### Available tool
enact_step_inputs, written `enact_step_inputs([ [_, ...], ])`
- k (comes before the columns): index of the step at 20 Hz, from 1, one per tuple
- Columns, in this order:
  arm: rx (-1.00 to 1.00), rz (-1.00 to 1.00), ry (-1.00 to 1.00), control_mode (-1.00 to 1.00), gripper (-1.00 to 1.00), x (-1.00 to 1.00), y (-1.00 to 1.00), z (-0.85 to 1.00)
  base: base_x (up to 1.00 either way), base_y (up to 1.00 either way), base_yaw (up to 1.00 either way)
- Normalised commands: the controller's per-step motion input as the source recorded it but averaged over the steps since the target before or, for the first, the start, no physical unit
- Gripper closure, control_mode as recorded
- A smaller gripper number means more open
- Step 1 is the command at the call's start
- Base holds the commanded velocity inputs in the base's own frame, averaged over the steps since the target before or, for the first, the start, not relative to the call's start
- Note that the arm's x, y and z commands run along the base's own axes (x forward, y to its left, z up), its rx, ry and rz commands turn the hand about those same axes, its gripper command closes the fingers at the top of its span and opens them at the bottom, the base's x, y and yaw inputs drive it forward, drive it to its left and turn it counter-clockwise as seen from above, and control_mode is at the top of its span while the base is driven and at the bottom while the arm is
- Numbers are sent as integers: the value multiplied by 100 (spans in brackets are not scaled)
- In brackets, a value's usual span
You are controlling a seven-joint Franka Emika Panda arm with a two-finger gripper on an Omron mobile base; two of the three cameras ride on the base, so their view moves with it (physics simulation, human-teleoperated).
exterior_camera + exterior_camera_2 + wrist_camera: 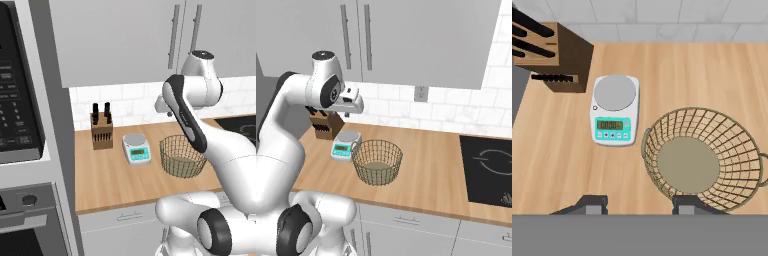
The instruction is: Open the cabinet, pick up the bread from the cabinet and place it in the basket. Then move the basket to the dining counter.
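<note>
A white robot arm works above a wood worktop (431,170) backed by white tile. At the worktop's left end, near the back edge, stands a wooden knife block (101,131) with dark handles rising from its top. Just right of it, and slightly nearer the front edge, sits a small kitchen scale (614,110) with a round grey pan and a teal display panel. Right of the scale, close beside it but apart, the basket (703,159) of tan wire mesh rests upright on the worktop about midway between the back and front edges; its flat bottom is bare, with nothing inside. At the worktop's right end a black cooktop (488,170) is set into the wood.

Above the worktop the cabinet (406,40) hangs with both light grey doors shut, its two long silver bar handles side by side at the centre seam. The bread cannot be seen.

The gripper (641,206) hangs in the air above the front part of the worktop, looking straight down, with its two dark fingertips (592,204) parted at a moderate gap and nothing between them; one tip lies over bare wood, the other over the basket's near rim.
</note>
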Motion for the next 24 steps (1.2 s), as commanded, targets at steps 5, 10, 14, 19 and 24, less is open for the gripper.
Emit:
enact_step_inputs([
  [5,1,0,-1,-100,-100,-49,-1,-8,0,0,0],
  [10,1,0,-38,-100,-100,-39,0,6,0,0,0],
  [14,9,0,-51,-100,-100,15,15,22,0,0,0],
  [19,3,0,-49,-100,-100,14,5,55,0,0,0],
  [24,0,0,-12,-100,-100,0,-8,91,0,0,0],
])
